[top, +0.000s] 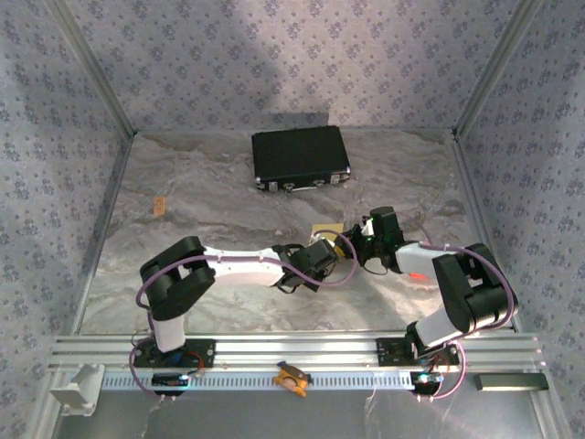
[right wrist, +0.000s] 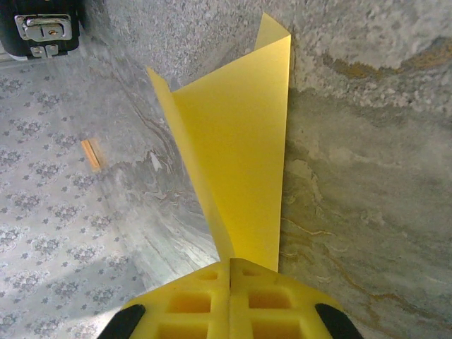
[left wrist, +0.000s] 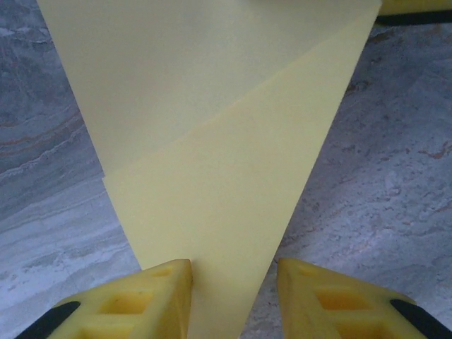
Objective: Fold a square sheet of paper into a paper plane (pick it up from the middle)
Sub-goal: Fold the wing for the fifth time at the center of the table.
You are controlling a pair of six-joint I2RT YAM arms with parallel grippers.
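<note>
The yellow sheet of paper [top: 326,229] is folded into a narrow pointed wedge, much like a paper plane, and sits at the table's middle where both arms meet. In the left wrist view the paper [left wrist: 212,176] shows a diagonal fold and tapers down between my left gripper's [left wrist: 233,282] fingers. Those jaws stand apart: the left finger touches the paper's edge, and the right finger is clear of it. My right gripper [right wrist: 230,265] is shut on the narrow end of the paper [right wrist: 240,141], which rises from the jaws as two creased layers. Both grippers hover close above the marbled table.
A black case [top: 301,158] lies at the back centre, latches facing the arms. A small orange clip [top: 161,205] rests at the left. Another orange item [top: 291,377] sits on the front rail. Patterned walls enclose the table on three sides.
</note>
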